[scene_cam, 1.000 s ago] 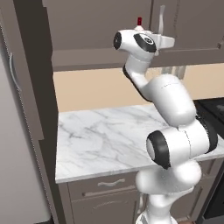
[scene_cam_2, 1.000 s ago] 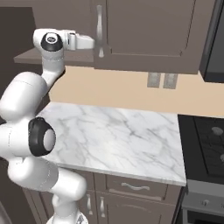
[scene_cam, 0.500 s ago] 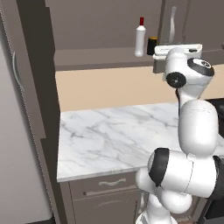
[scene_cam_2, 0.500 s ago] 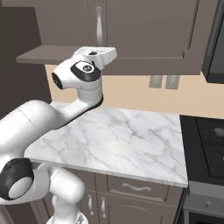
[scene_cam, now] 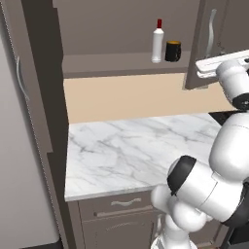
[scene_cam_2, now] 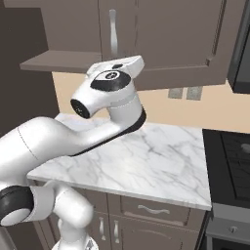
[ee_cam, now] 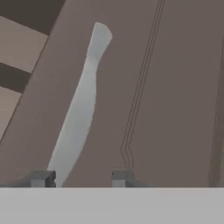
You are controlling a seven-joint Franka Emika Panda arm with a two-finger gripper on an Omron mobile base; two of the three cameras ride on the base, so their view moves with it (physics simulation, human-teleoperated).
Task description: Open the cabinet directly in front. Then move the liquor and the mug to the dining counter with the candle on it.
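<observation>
The gripper [ee_cam: 80,178] is standing parted, grasping nothing, its fingertips [ee_cam: 41,178] just short of the door handle [ee_cam: 81,109]. The open cabinet [scene_cam: 121,65] is holding the liquor [scene_cam: 157,43] and mug [scene_cam: 173,50], side by side near the shelf's right edge.

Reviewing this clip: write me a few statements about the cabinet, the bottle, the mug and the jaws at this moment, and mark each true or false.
1. The liquor stands upright on the shelf of the cabinet. True.
2. The mug lies tipped on the marble worktop. False: it stands on the shelf, right of the bottle.
3. The cabinet door stands swung open. True.
4. The gripper clamps the bottle. False: its jaws stand apart in front of the door's silver handle, holding nothing.
5. The worktop carries a paper-towel roll. False: none is there.
</observation>
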